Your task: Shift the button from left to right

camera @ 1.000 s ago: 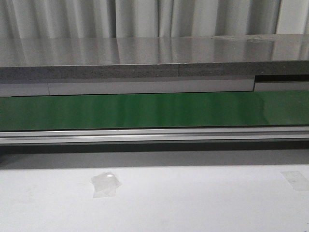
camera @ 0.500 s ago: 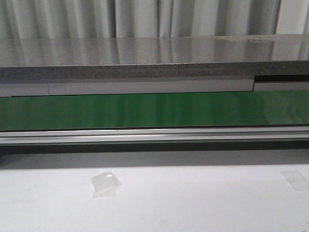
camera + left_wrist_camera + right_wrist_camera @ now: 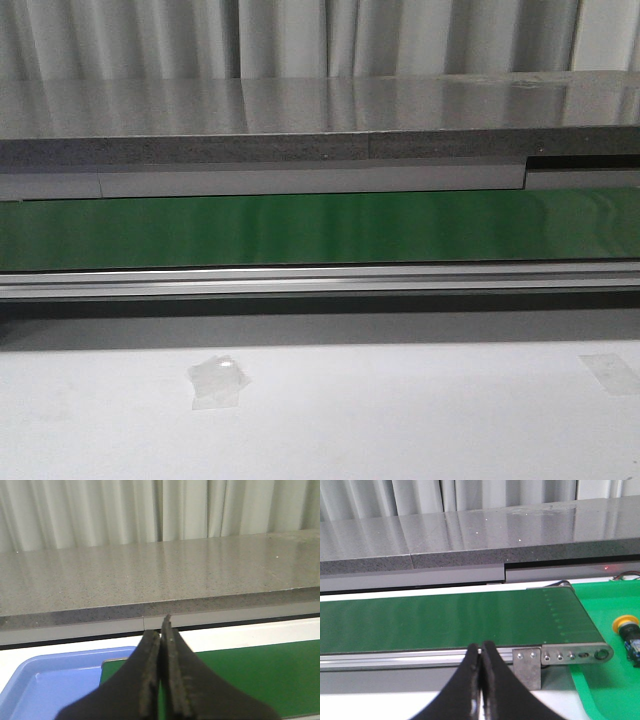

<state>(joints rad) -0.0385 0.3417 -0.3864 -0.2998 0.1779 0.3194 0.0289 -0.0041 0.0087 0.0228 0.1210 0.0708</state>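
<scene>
Nothing moved; button [image 3: 628, 632] lying sideways.

A green conveyor belt [image 3: 320, 230] is seen under a speckled grey counter [image 3: 320, 120]. A yellow cap is shown on the button [image 3: 627, 630], lying on a bright green tray [image 3: 600, 680]; a tray [image 3: 45, 690] is coloured blue.

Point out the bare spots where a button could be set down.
The green belt lies bare along its visible length. The blue tray looks empty where seen. The green tray has room nearer than the button. The white table is bare between its tape patches.
</scene>
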